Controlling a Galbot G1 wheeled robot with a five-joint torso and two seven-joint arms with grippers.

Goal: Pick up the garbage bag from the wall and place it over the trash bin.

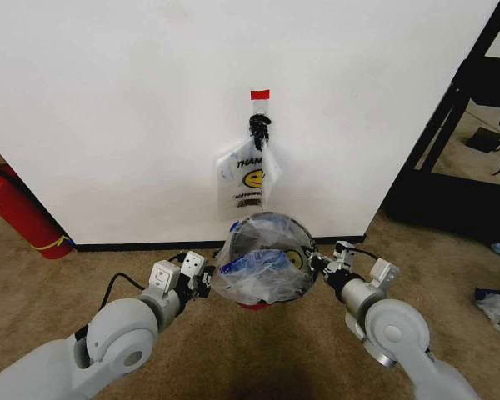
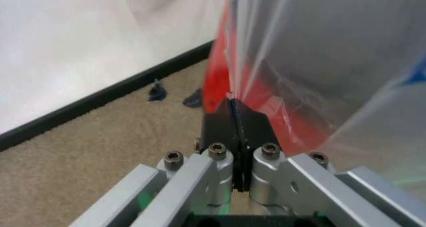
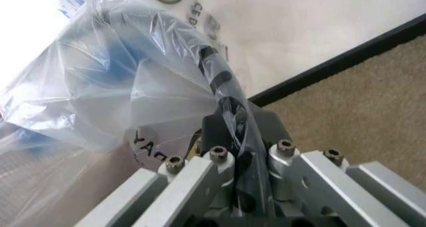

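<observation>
We are at the placing step: the garbage bag [image 1: 262, 271] is draped over the trash bin [image 1: 267, 223] below the wall [image 1: 133, 108]. The right gripper [image 3: 236, 137] has its jaws pinched on film; the left gripper [image 2: 233, 124] is closed at the bag's edge, film unclear. Next, we judge, comes seating the rim evenly; a second bag [image 1: 248, 177] hangs on the hook [image 1: 259, 127] just behind, and a fire extinguisher [image 1: 21, 212] stands well clear.

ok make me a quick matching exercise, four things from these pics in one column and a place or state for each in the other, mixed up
Things:
1. garbage bag
2. trash bin
3. right end effector
4. fire extinguisher

Places or states:
A. red, at the wall on the robot's left
B. draped over the bin's top
C. shut on a fold of plastic
D. standing on the carpet below the wall hook

Pairs: 1-B, 2-D, 3-C, 4-A
</observation>
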